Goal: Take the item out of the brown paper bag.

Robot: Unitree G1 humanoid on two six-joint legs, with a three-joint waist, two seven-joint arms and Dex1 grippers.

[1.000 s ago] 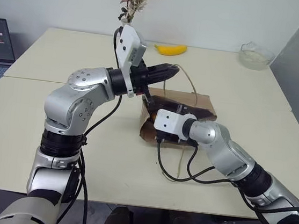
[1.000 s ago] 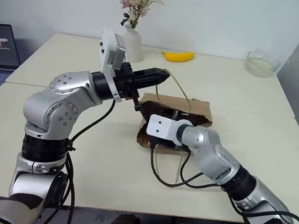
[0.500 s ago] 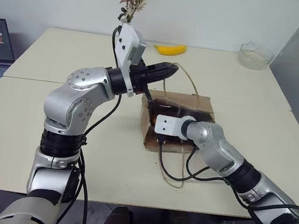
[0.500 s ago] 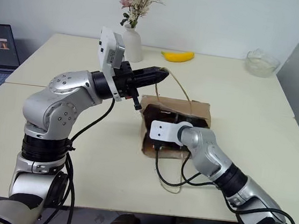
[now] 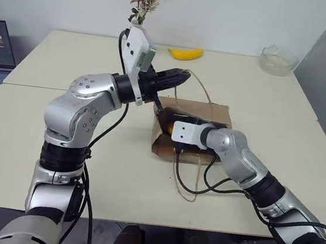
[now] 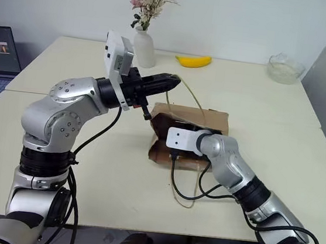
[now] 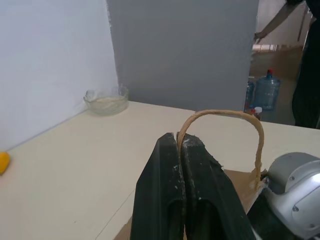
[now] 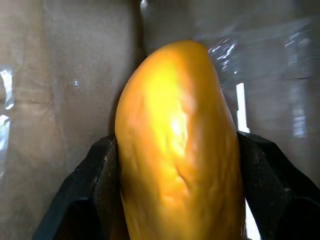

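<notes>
Item (image 8: 177,145) between right hand (image 8: 177,165) fingers, inside bag (image 5: 211,113) | left hand (image 7: 181,145) clamps handle (image 7: 220,114)

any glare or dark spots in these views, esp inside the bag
Right wrist view: the item carries a bright highlight, and pale glints streak the bag's inner wall around it. Left eye view: the brown paper bag has a mouth in deep shadow where the right gripper enters. Left wrist view: the doorway behind the left gripper is rather dim, the handle loop evenly lit.
</notes>
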